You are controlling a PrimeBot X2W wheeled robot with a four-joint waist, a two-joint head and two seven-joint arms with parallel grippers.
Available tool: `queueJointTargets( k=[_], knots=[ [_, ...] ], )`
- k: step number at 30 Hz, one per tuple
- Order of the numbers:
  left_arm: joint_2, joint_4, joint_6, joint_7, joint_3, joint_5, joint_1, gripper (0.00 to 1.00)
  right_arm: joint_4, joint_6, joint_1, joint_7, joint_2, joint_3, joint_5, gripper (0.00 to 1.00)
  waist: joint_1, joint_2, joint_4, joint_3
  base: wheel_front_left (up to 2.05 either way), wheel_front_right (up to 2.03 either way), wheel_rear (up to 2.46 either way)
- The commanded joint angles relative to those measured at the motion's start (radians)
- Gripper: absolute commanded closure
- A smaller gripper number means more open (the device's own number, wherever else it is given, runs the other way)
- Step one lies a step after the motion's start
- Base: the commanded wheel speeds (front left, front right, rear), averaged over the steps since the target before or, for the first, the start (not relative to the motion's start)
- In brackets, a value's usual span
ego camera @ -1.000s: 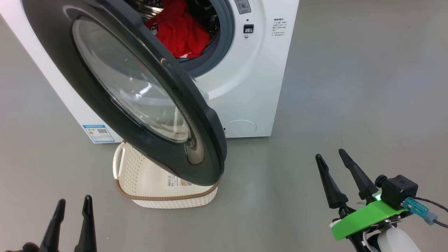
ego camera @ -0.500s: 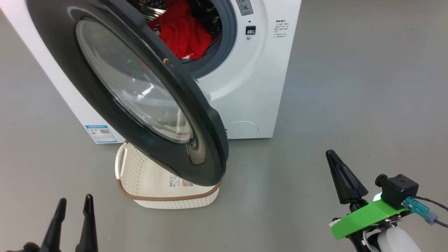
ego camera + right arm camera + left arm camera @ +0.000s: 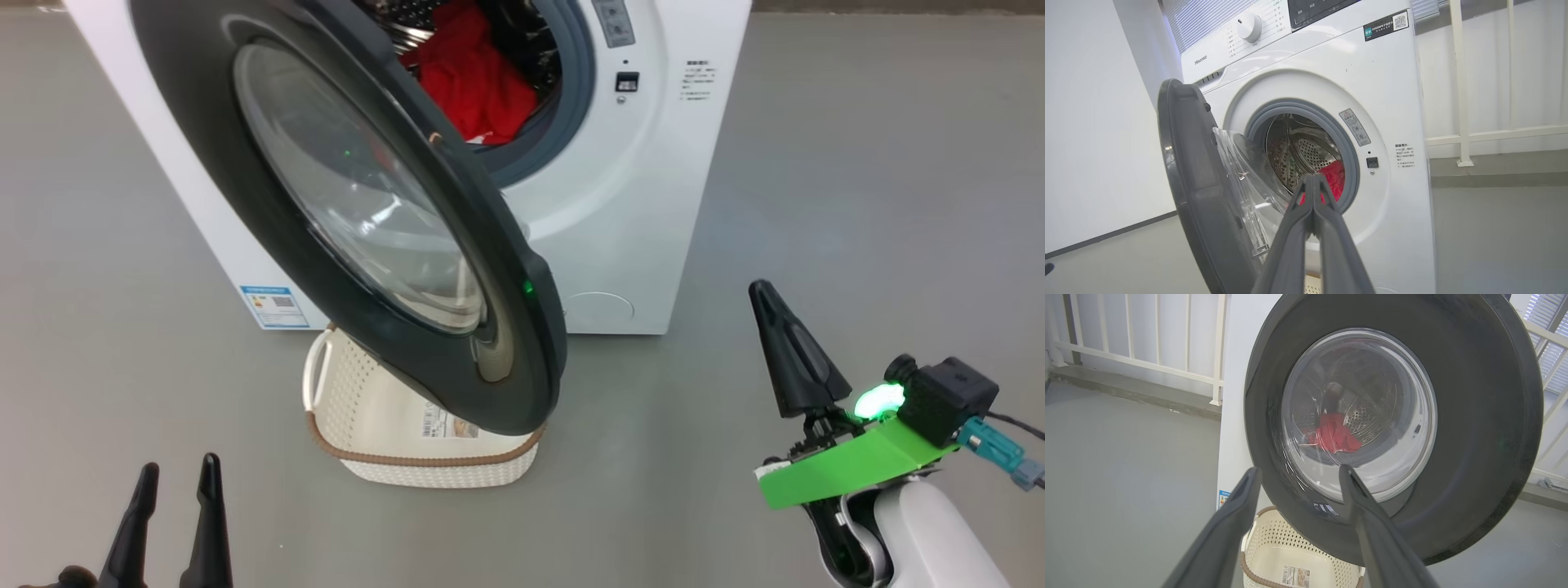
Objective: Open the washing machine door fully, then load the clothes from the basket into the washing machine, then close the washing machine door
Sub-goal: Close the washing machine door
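The white washing machine (image 3: 645, 204) (image 3: 1404, 102) stands ahead with its round black door (image 3: 269, 188) (image 3: 1486, 416) (image 3: 1188, 183) swung about halfway open to the left. Red clothes (image 3: 478, 82) (image 3: 1334, 435) (image 3: 1336, 177) lie inside the steel drum. Under the door's lower edge sits the cream basket (image 3: 359, 400) (image 3: 1269, 547), with only a label sticker showing on its floor. My left gripper (image 3: 175, 482) (image 3: 1298, 475) is open at the lower left, short of the door, holding nothing. My right gripper (image 3: 763, 290) (image 3: 1312, 177) is shut on nothing, at the right, apart from the machine.
Grey floor (image 3: 857, 204) spreads wide to the right of the machine and in front of the basket. A white railing (image 3: 1147, 335) (image 3: 1457, 81) runs behind the machine. A white wall (image 3: 1094, 122) stands on the door's side.
My right gripper has gone from open to shut and risen a little. The head camera has shifted, moving the whole scene to the right in view.
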Motion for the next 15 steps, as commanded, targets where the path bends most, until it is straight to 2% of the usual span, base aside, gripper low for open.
queueJointTargets(
  k=[1, 9, 15],
  knots=[
    [0.012, -0.023, -0.003, -0.008, 0.031, -0.003, -0.035, 0.00, -0.034, 0.002, -0.035, -0.005, -0.001, 0.028, 0.009, 1.00, 0.0000, 0.0000, 0.017, -0.009, 0.00, 0.00, 0.00],
    [0.008, -0.017, -0.003, -0.008, 0.020, -0.003, -0.034, 0.00, -0.109, 0.002, -0.083, -0.005, -0.013, 0.069, 0.019, 1.00, 0.0000, 0.0000, 0.084, -0.021, 0.00, 0.00, 0.00],
    [0.009, -0.011, -0.003, -0.008, 0.014, -0.002, -0.036, 0.00, -0.176, 0.002, -0.102, -0.005, 0.003, 0.108, 0.031, 1.00, 0.0000, 0.0000, 0.146, -0.029, 0.00, 0.00, 0.00]
  ],
)
